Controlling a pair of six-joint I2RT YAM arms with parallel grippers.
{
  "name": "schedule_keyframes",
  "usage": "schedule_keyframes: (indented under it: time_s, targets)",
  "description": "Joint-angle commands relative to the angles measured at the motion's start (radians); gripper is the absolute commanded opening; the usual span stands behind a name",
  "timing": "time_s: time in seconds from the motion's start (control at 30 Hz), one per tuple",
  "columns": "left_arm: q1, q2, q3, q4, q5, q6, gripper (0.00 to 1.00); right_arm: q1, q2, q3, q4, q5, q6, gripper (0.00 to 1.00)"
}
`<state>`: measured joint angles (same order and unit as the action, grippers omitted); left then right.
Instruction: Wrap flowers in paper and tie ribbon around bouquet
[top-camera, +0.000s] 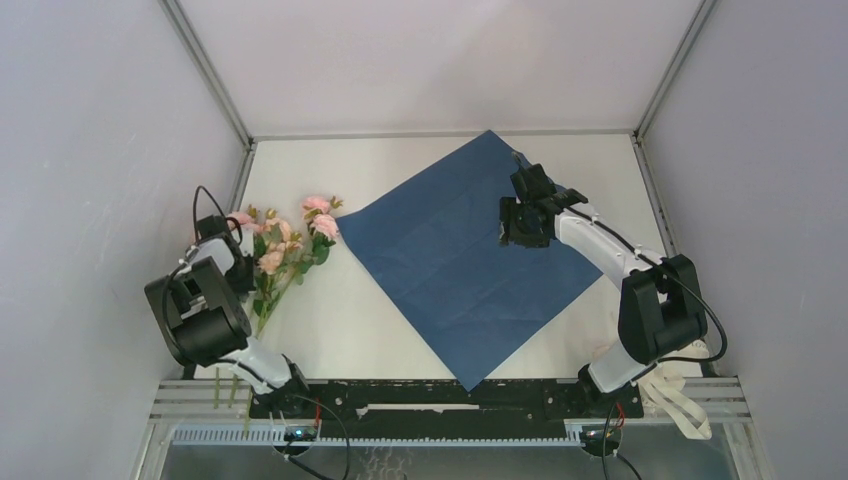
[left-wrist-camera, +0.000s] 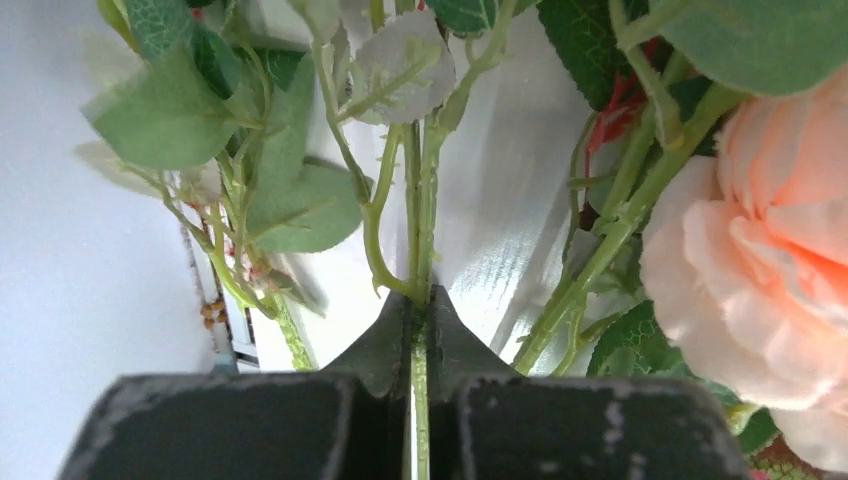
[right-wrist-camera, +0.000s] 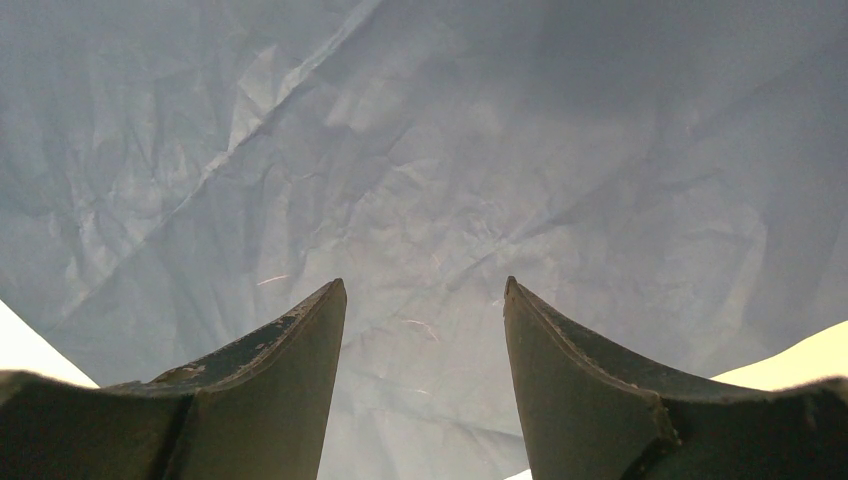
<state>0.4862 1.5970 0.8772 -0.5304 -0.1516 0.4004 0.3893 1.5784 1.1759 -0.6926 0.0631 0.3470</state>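
Observation:
The flowers (top-camera: 290, 245), pale pink blooms on thin green stems, lie at the table's left side. My left gripper (left-wrist-camera: 421, 300) is shut on one green stem (left-wrist-camera: 420, 220), and a large pink bloom (left-wrist-camera: 760, 290) lies to its right. From above, the left gripper (top-camera: 232, 240) sits at the bunch's left edge. The dark blue paper (top-camera: 470, 260) lies flat as a diamond in the middle. My right gripper (top-camera: 533, 182) hovers open over the paper's far right part, with only creased paper (right-wrist-camera: 420, 150) between its fingers (right-wrist-camera: 300, 340). The ribbon (top-camera: 685, 400) lies beside the right arm's base. No wrapped bouquet is in view.
Grey walls enclose the table on the left, back and right. A metal rail (top-camera: 450, 395) runs along the near edge between the two arm bases. Bare white table (top-camera: 340, 320) shows between the flowers and the paper.

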Motion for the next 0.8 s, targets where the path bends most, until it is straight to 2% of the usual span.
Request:
schedule_keyframes:
  time_s: [0.0, 0.17, 0.3, 0.47, 0.57, 0.77]
  targets:
    - [0.029, -0.083, 0.044, -0.002, 0.082, -0.062, 0.0, 0.011, -0.015, 0.002, 0.005, 0.015, -0.021, 0.68]
    - [0.043, -0.296, 0.067, -0.031, 0.136, -0.134, 0.0, 0.015, -0.06, 0.002, 0.003, 0.005, -0.019, 0.68]
    - [0.043, -0.43, 0.157, -0.102, 0.262, -0.187, 0.0, 0.031, -0.13, 0.002, 0.029, -0.047, -0.021, 0.68]
    - [0.022, -0.553, 0.297, -0.143, 0.631, -0.308, 0.0, 0.159, -0.242, 0.003, 0.194, -0.188, -0.066, 0.68]
    - [-0.098, -0.573, 0.379, -0.146, 0.769, -0.389, 0.0, 0.282, -0.275, 0.002, 0.387, -0.282, -0.077, 0.68]
    - [-0.41, -0.568, 0.425, -0.029, 0.864, -0.619, 0.0, 0.494, -0.186, 0.003, 0.868, -0.369, -0.025, 0.71]
